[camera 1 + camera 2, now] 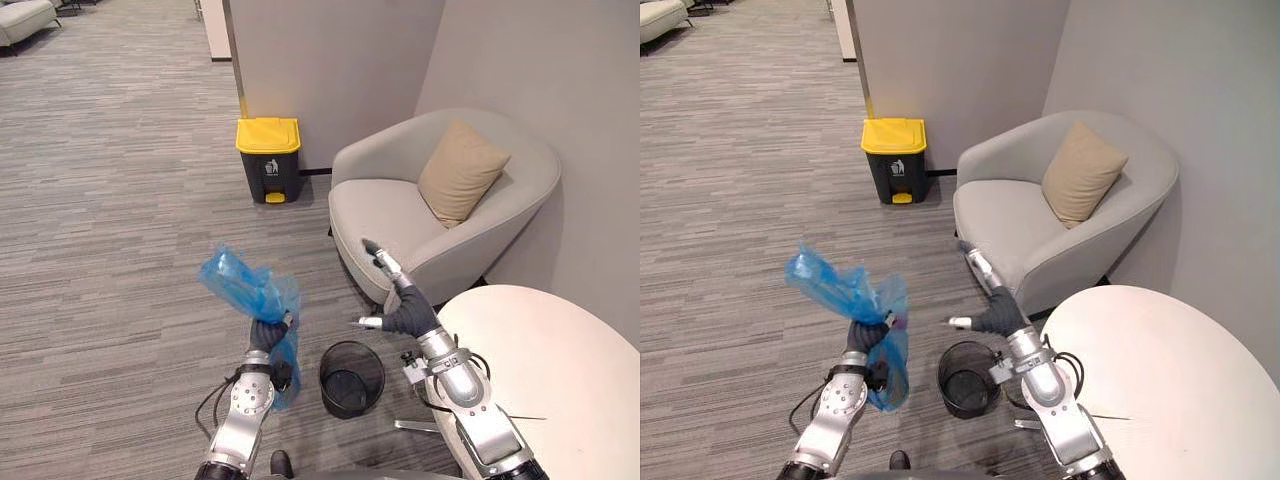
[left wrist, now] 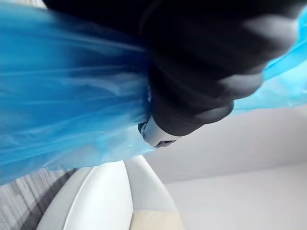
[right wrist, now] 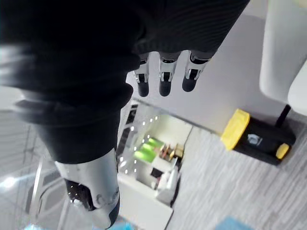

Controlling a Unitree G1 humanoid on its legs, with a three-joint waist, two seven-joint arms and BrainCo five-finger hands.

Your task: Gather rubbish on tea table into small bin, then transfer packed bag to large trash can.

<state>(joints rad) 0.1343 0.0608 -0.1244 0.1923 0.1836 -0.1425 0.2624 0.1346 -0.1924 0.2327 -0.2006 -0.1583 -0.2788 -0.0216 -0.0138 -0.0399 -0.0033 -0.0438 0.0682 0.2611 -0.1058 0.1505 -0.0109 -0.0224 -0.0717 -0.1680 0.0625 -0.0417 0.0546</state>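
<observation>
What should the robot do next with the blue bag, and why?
Probably lower the blue bag toward the small black bin beside it: the left hand grips it, lifted clear of the small bin; the yellow-lidded trash can stands some way off, lid shut, and the right hand is open.

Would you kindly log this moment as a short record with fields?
left hand: shut on blue bag, held aloft
right hand: open, holding nothing, raised before armchair
small bin: beside table, between the arms
trash can: against wall, yellow lid closed
</observation>
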